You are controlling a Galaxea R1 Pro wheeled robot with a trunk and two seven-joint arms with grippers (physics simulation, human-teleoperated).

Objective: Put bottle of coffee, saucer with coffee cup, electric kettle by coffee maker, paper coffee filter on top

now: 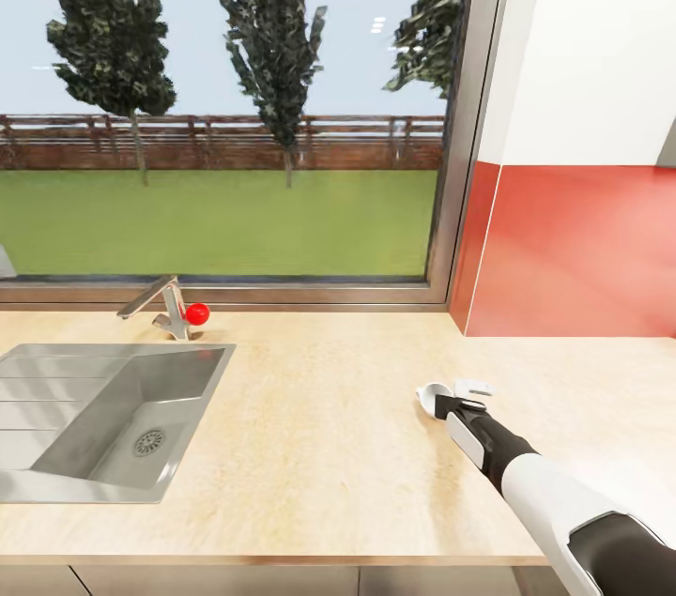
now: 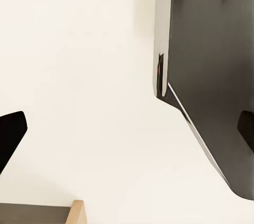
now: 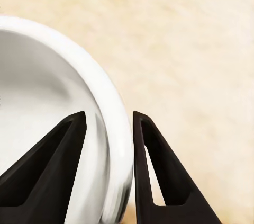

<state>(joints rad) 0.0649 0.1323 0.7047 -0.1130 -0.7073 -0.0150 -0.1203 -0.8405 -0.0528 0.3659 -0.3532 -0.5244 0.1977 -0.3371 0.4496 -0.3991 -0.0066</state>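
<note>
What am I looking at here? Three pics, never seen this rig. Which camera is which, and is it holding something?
These are simulator renders from a wheeled robot with two arms, driven remotely by a person.

The big picture is the head camera, looking down over a light wooden countertop by a window. On the left is a steel sink with a tap that has a red knob. The white and black right arm reaches in from the lower right.

The other two pictures come from cameras near each gripper, looking along its fingers. In the right wrist view, the right gripper has one dark finger inside and one outside the rim of a white dish, probably the saucer or cup, held over the countertop. The head view shows the same white dish at the arm's tip.

The left wrist view shows a pale wall and a dark panel; I cannot tell what it is.
</note>
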